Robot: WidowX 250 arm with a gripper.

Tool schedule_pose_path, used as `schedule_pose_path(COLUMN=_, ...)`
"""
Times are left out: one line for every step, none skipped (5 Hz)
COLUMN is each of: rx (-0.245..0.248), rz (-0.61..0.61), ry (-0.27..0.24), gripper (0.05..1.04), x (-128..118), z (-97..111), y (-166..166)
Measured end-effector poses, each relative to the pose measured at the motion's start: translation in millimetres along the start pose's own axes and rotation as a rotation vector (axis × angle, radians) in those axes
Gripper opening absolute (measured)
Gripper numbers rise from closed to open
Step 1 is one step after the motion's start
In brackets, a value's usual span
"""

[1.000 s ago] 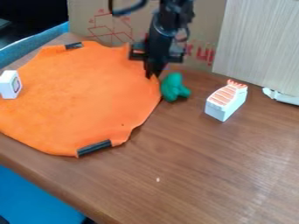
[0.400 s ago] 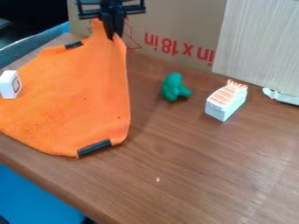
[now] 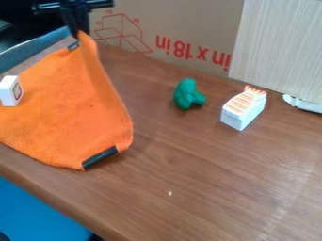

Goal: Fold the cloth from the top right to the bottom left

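Note:
At the upper left, above the table's far edge, the black gripper is shut on the raised corner of the orange cloth. From there the cloth's right side slopes down in a curved, lifted edge, while its left and lower parts lie on the table. One black strip sits at the cloth's bottom edge and another near the top, just below the gripper.
A white block rests at the cloth's left. Right of the cloth are a green toy and a white piece with orange stripes. A cardboard box and a pale panel stand behind the brown table.
Starting beside the green toy, the gripper has moved left and up, then on to the left and slightly up. The cloth's right part has been lifted and drawn leftward, baring table beneath.

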State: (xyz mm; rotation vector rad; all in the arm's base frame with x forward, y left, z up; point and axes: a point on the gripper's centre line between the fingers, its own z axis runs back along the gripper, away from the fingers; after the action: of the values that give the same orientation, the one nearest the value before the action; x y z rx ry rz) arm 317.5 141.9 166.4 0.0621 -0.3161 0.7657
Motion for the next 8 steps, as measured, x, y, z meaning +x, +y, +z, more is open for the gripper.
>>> schedule_pose_path(rx=-0.005, rz=0.015, ry=0.026, gripper=0.053, x=1, z=5, y=31)
schedule_pose_path(rx=0.008, rz=0.027, ry=0.048, gripper=0.053, x=3, z=5, y=58)
schedule_pose_path(rx=0.025, rz=0.051, ry=0.048, gripper=0.053, x=6, z=5, y=79)
schedule_pose_path(rx=0.042, rz=0.055, ry=0.046, gripper=0.053, x=8, z=6, y=99)
schedule_pose_path(rx=0.062, rz=0.056, ry=0.050, gripper=0.053, x=5, z=2, y=115)
schedule_pose_path(rx=0.076, rz=0.057, ry=0.052, gripper=0.053, x=4, z=1, y=129)
schedule_pose_path(rx=0.110, rz=0.064, ry=0.041, gripper=0.053, x=5, z=1, y=143)
schedule_pose_path(rx=0.157, rz=0.077, ry=0.013, gripper=0.069, x=8, z=0, y=152)
